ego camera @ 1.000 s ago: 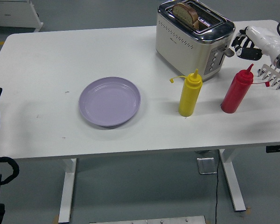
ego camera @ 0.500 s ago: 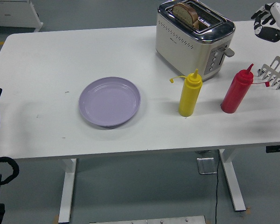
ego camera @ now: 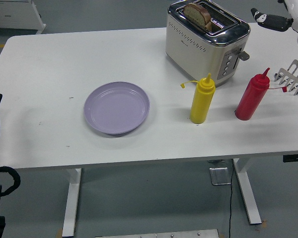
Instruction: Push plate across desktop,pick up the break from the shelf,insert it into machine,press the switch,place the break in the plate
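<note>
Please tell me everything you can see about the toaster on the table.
The toaster is a cream-and-chrome two-slot model, standing upright at the table's back edge, just right of centre. A bread slice sticks up from one slot. Buttons and a lever show on its end facing the red bottle. No hand touches it.

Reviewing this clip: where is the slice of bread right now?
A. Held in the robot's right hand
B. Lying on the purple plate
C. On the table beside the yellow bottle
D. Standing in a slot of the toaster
D. The bread stands upright in a slot of the toaster, its top poking out, while the purple plate holds nothing and the right hand is above and to the right of the toaster, holding nothing.
</note>
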### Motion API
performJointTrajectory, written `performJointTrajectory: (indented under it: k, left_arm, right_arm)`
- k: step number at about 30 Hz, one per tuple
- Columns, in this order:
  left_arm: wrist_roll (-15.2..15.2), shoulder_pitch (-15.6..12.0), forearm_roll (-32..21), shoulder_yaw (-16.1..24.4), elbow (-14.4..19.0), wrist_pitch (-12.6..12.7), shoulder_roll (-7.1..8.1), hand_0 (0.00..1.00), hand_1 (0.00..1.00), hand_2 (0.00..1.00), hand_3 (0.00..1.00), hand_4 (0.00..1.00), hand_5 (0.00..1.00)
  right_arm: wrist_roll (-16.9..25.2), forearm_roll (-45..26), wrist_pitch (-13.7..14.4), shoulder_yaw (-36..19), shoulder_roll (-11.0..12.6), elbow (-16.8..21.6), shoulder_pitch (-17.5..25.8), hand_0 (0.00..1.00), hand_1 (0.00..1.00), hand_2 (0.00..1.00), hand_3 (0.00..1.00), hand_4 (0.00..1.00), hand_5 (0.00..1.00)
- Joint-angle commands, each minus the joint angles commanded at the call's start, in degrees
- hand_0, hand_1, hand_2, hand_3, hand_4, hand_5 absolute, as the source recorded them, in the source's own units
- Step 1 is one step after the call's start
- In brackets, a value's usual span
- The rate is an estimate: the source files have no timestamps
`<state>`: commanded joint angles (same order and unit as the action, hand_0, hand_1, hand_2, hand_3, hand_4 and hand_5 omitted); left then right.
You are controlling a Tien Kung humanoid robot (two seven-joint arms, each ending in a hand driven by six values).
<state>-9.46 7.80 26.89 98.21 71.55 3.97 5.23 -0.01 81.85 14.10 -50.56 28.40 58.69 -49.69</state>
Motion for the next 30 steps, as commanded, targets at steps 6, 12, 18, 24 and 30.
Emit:
performJointTrajectory:
  k: [6,12,18,24,30]
  left_arm:
    - [0.02,-0.09,0.03,-0.06,0.01,-0.07,0.05,0.831,0.897,0.899,0.796,0.630,0.998]
    - [0.03,-0.19,0.03,-0.24,0.00,-0.11,0.08,0.831,0.897,0.899,0.794,0.631,0.998]
    - [-0.13,-0.39,0.00,-0.34,-0.01,-0.07,0.19,0.831,0.898,0.899,0.793,0.630,0.998]
    - [-0.15,-0.46,-0.03,-0.46,0.06,-0.09,0.28,0.831,0.897,0.899,0.792,0.630,0.998]
    - [0.03,-0.48,-0.18,-0.57,0.17,-0.16,0.32,0.831,0.896,0.899,0.792,0.629,0.998]
  right_arm:
    - [-1.85,-2.63,-0.23,3.46,-3.58,-0.08,-4.60,0.853,0.836,0.855,0.892,0.728,0.405]
    - [-4.07,-1.13,-0.48,6.05,-8.02,-2.72,-9.02,0.844,0.829,0.836,0.878,0.736,0.400]
    - [-8.52,0.87,-3.22,7.76,-12.26,-7.39,-13.36,0.825,0.820,0.811,0.870,0.748,0.400]
    - [-12.22,1.93,-5.82,9.55,-15.23,-11.70,-16.52,0.821,0.802,0.793,0.854,0.751,0.404]
    - [-15.12,4.44,-7.57,11.32,-18.21,-16.26,-19.13,0.817,0.796,0.791,0.850,0.748,0.415]
